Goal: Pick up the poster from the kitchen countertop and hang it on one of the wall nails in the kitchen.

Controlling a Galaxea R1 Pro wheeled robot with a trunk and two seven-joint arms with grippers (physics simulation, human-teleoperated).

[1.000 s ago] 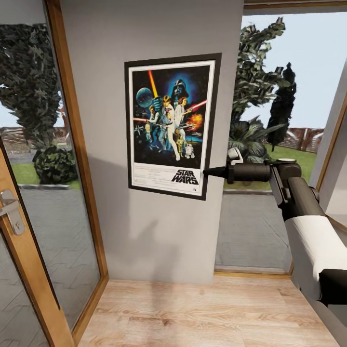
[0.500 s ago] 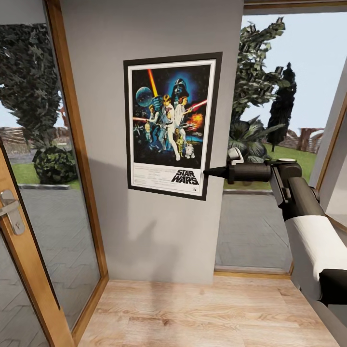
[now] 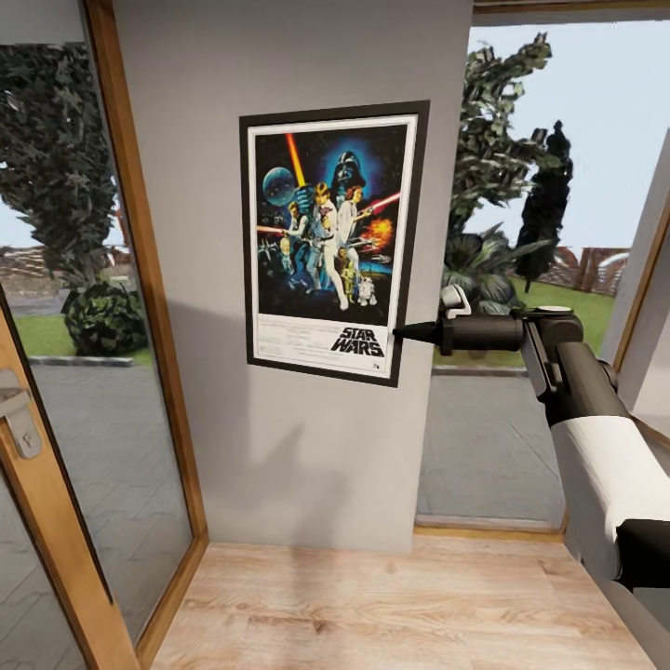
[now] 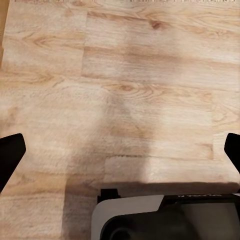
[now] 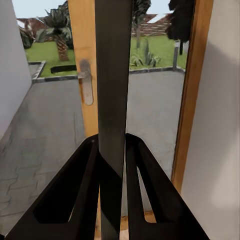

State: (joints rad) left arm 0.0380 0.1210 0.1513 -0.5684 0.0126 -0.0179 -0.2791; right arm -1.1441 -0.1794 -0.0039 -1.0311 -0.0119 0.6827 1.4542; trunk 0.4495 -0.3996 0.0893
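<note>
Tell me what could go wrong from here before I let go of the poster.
No nail shows above the poster in the head view, and it is not hooked on the wall; releasing would drop it to the wood floor.

The right end effector pinches only the frame's lower right edge, seen edge-on between its fingers in the right wrist view. Pulling away could drag or tilt it against the grey wall.

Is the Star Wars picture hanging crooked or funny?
A little. The poster is held in the air in front of the grey wall slightly tilted, its top edge slanting, and the right claw is pinching its lower right edge.
</note>
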